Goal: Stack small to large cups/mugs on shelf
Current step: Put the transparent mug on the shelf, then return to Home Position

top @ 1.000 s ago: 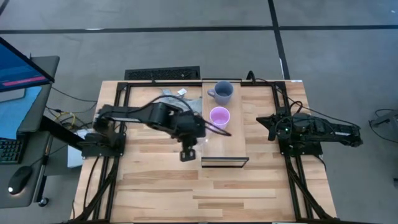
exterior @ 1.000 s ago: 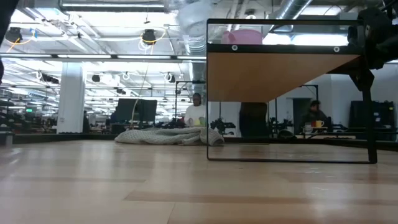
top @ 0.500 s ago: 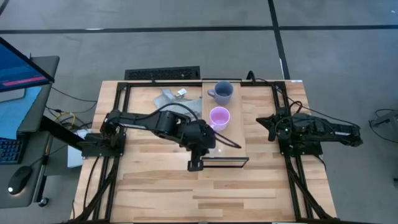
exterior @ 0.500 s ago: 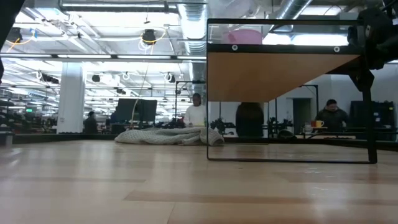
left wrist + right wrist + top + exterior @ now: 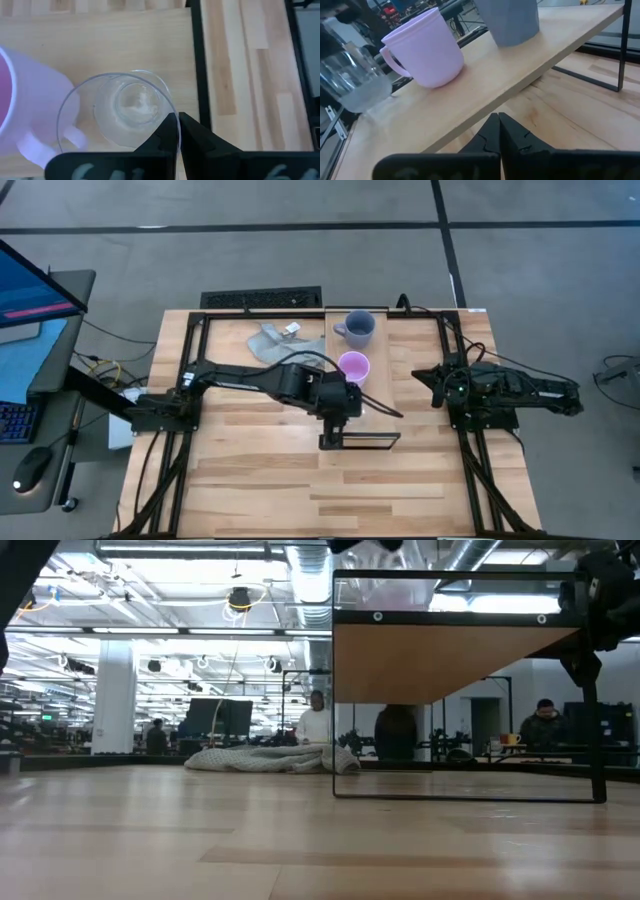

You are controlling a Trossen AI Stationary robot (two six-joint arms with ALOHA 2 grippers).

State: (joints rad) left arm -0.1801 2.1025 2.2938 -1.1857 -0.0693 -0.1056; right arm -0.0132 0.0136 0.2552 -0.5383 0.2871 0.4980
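One glass cup [image 5: 120,112] in left claw [image 5: 177,131]

A long light-wood shelf [image 5: 378,395] with a dark metal frame carries three vessels in a row. The blue-grey mug [image 5: 359,327] stands upright at its far end, the pink-purple mug [image 5: 353,367] near the middle, and the clear glass cup [image 5: 355,80] just beside that, toward the near end.
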